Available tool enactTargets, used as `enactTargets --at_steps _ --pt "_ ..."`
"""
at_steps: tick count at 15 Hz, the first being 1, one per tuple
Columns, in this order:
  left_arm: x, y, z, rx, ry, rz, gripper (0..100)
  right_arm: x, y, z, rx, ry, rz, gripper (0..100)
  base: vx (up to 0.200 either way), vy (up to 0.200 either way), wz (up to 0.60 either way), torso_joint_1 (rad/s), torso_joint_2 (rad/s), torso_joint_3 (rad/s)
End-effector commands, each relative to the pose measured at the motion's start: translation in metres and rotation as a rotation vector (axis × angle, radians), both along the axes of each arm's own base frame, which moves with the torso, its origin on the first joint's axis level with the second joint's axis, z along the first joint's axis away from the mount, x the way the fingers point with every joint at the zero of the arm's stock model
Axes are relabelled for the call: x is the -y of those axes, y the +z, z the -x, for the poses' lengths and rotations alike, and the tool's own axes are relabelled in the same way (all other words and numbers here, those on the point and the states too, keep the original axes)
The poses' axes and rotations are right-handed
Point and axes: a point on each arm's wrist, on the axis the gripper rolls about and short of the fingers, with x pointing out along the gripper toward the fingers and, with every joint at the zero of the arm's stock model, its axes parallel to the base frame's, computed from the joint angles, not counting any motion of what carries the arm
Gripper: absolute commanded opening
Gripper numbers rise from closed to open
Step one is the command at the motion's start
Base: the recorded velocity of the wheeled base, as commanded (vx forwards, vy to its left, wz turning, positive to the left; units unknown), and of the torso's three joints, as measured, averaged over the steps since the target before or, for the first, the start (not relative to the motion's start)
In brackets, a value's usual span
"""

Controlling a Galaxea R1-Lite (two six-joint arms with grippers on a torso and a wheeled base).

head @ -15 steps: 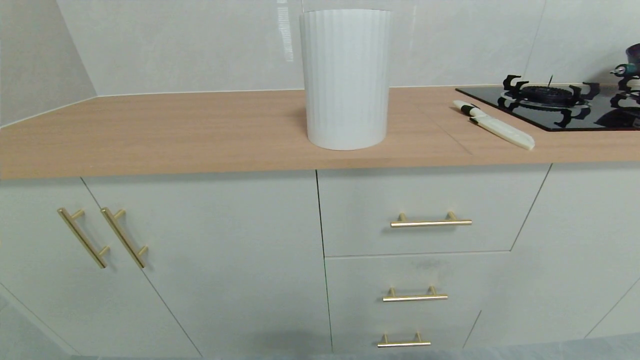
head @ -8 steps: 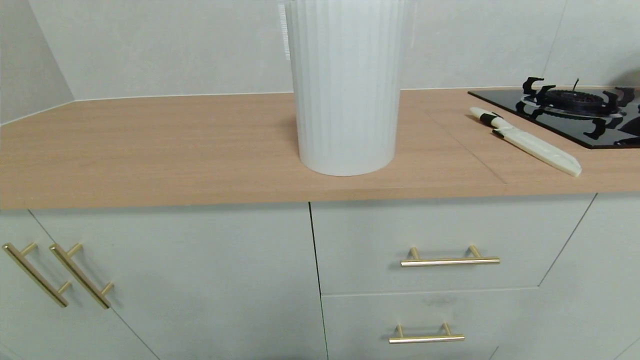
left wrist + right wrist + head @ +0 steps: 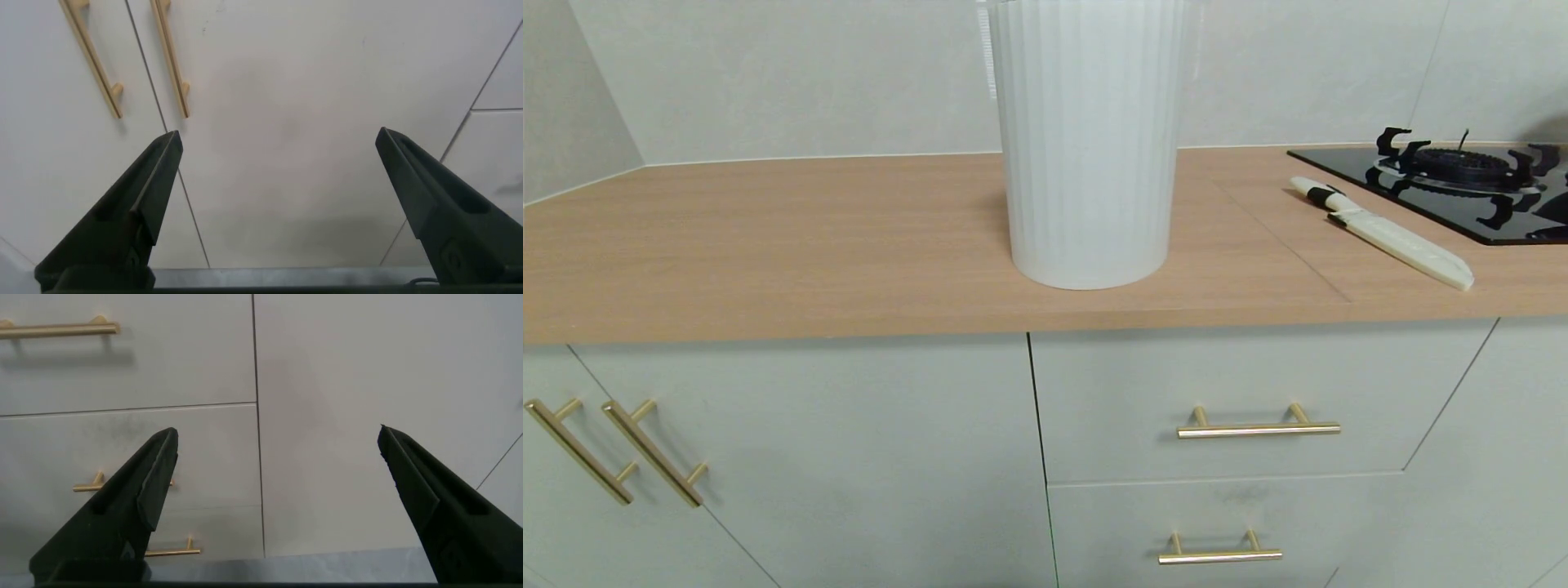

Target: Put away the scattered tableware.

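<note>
A light wooden countertop (image 3: 768, 245) spans mid-frame. A tall white ribbed container (image 3: 1086, 147) stands on it at upper centre. A cream-bladed knife (image 3: 1380, 233) lies flat at upper right, beside the black hob (image 3: 1462, 184). The left gripper (image 3: 277, 135) and right gripper (image 3: 276, 431) are spread wide, facing pale cabinet fronts (image 3: 286, 73).

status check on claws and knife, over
Left claw, right claw open, empty. Knife flat on counter beside hob, untouched. Bin mid-counter, clear of knife.
</note>
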Motion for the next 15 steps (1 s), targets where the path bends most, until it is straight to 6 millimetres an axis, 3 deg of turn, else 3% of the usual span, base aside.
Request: enactTargets --at_steps 1,6,15 --pt "0.0000 0.0000 0.0000 0.000 0.001 0.001 100 0.0000 0.0001 -0.0001 -0.001 0.000 0.000 100 0.000 0.000 0.00 0.000 0.00 0.000" --pt "0.0000 0.0000 0.0000 0.000 0.001 0.001 100 0.0000 0.0001 -0.0001 -0.001 0.000 0.000 100 0.000 0.000 0.00 0.003 -0.07 -0.064" --pt "0.0000 0.0000 0.0000 0.000 0.001 0.001 100 0.0000 0.0001 -0.0001 -0.001 0.000 0.000 100 0.000 0.000 0.00 0.084 -0.42 -0.337"
